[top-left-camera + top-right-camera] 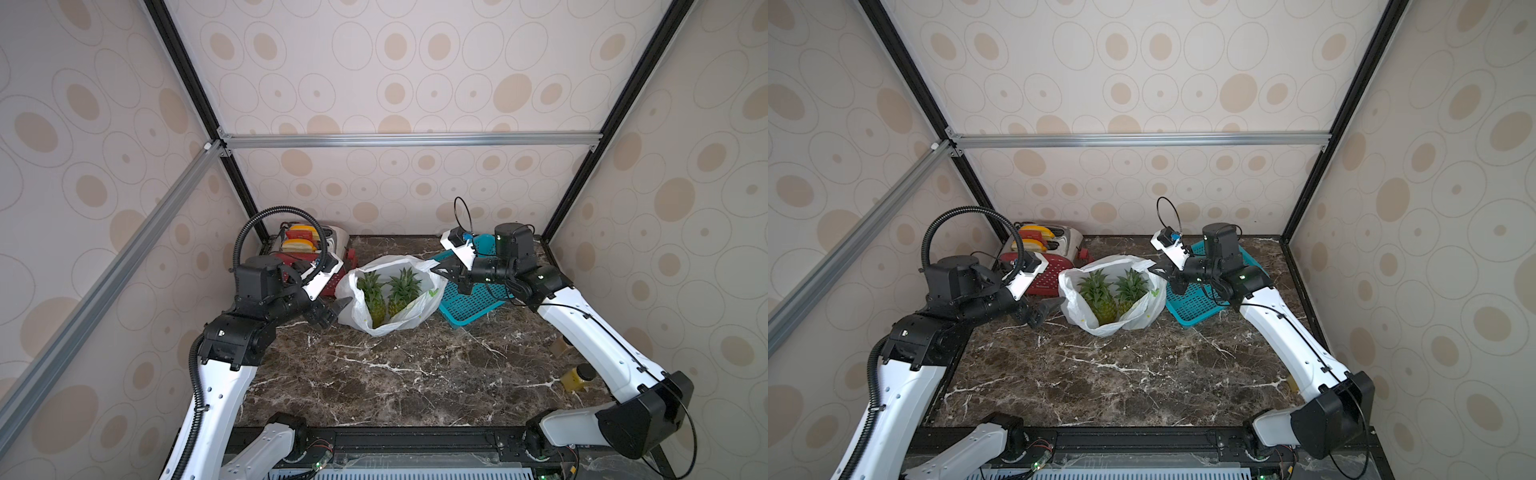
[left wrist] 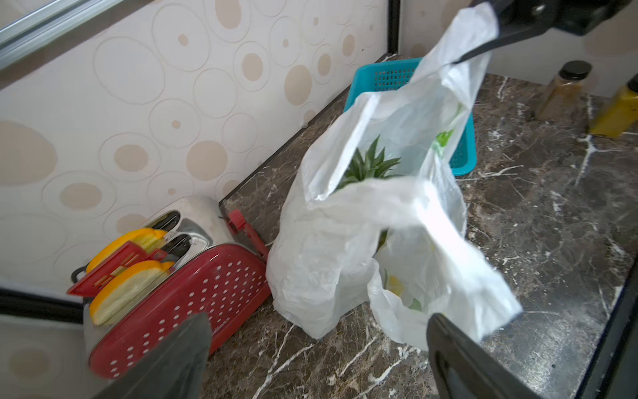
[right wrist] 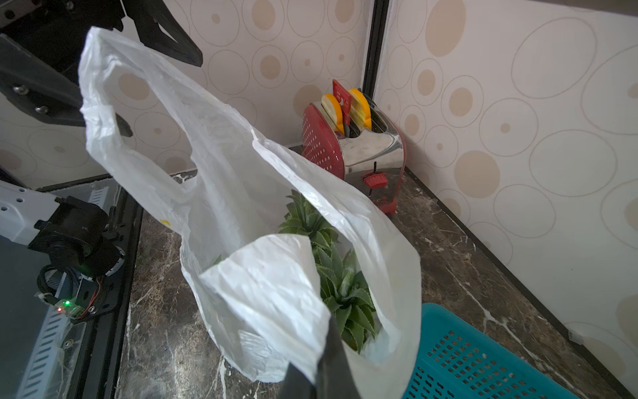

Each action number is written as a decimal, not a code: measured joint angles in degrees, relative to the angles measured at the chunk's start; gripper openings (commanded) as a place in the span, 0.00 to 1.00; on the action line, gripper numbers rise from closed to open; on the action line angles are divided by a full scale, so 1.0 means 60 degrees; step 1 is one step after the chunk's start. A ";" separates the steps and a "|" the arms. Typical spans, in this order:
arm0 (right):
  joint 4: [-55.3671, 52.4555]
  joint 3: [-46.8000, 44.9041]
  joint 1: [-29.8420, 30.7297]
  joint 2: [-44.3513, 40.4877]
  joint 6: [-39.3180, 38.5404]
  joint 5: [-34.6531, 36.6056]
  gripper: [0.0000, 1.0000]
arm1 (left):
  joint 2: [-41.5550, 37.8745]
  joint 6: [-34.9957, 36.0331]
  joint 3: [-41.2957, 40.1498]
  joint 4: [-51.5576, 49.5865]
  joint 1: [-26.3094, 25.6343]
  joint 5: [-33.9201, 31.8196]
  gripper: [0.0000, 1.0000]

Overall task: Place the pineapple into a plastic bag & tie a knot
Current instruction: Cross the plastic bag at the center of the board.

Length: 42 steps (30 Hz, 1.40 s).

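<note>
In both top views the plastic bag [image 1: 386, 264] stands open on the desk [image 1: 395, 374] with two pineapples [image 1: 376, 299] inside, the teal basket [image 1: 469, 305] just beside it. The right gripper [image 1: 441, 269] is clamped on the bag's rim; the left gripper [image 1: 334, 313] gapes wide just beside the bag's opposite side, holding nothing.

From the left wrist, the right handle loop [image 2: 459, 38] is stretched up into the right gripper; the left handle loop [image 2: 466, 262] droops, blurred, by one jaw, ungripped.

From the right wrist, that left loop rises between the left gripper's spread jaws; we see no knot.

We judge the filling done and the tying barely begun; next the left gripper must close on its loop, then both must cross the loops without tipping the bag.
</note>
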 measured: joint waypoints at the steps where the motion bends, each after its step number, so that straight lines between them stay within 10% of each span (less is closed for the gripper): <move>1: 0.0000 0.0036 -0.0011 0.0047 0.0000 -0.0033 0.00 | -0.0164 0.0066 -0.0142 0.0004 0.0004 0.0164 0.99; 9: -0.0197 0.0197 -0.0062 0.0087 -0.0007 -0.0324 0.00 | -0.2229 -0.0262 -0.2594 0.2091 0.0015 0.0947 0.99; 19: -0.0324 0.0197 -0.0062 0.0087 0.0018 -0.0488 0.00 | -0.0860 -0.1002 -0.3060 0.5315 0.0018 0.1577 0.99; 42: -0.0372 0.0197 -0.0062 0.0087 0.0106 -0.0656 0.00 | -0.0696 -0.1501 -0.4721 0.6823 0.0018 0.2517 0.98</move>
